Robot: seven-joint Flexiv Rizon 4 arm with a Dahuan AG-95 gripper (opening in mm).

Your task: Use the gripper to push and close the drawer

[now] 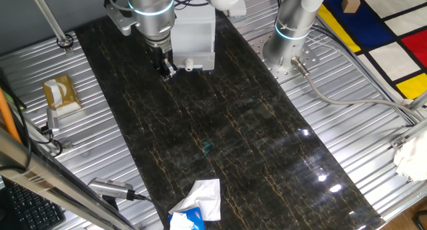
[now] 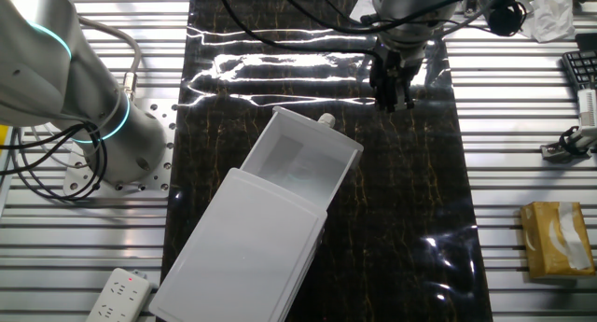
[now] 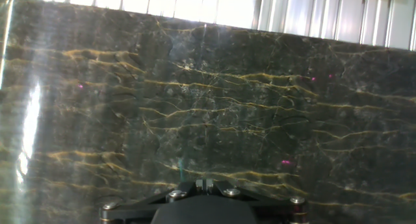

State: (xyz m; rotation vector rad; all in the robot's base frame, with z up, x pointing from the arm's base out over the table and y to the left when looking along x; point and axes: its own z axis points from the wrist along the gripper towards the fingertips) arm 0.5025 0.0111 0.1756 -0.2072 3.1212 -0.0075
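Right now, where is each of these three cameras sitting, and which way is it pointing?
One fixed view: high beyond the table's near end, facing the drawer front with its knob; the arm and gripper hang at top.
The other fixed view: high behind the drawer, looking down its open tray; the gripper is beyond the knob, a second arm at left.
Hand view: on the hand, looking down at the dark mat; only the gripper base shows.
Both fixed views share drawer, gripper and mat.
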